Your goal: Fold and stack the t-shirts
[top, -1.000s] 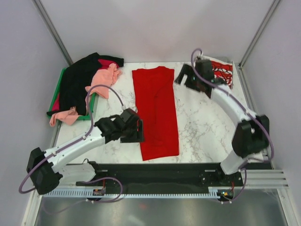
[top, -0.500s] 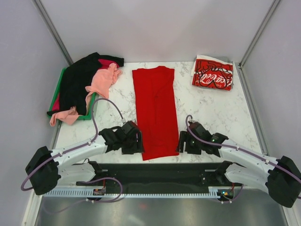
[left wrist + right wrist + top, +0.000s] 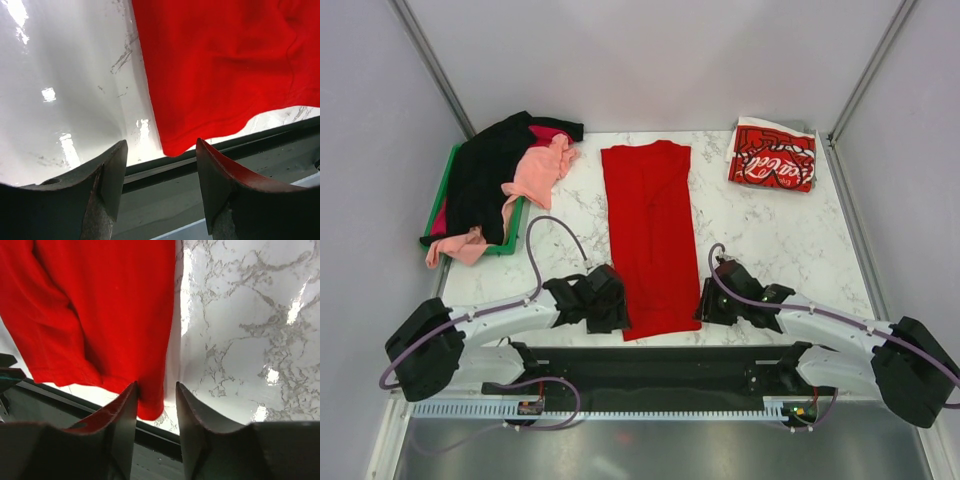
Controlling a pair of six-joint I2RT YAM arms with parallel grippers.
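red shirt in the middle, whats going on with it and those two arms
The robot is folding t-shirts. The plain red shirt lies flat, folded into a long strip. The left pincer and right pincer, both open, sit at its two near corners, not gripping yet. A folded Coca-Cola shirt lies at the far right; a heap of black and pink shirts sits on the green tray.

Green tray (image 3: 445,178) at far left; white marble table (image 3: 770,230), grey walls (image 3: 650,60)
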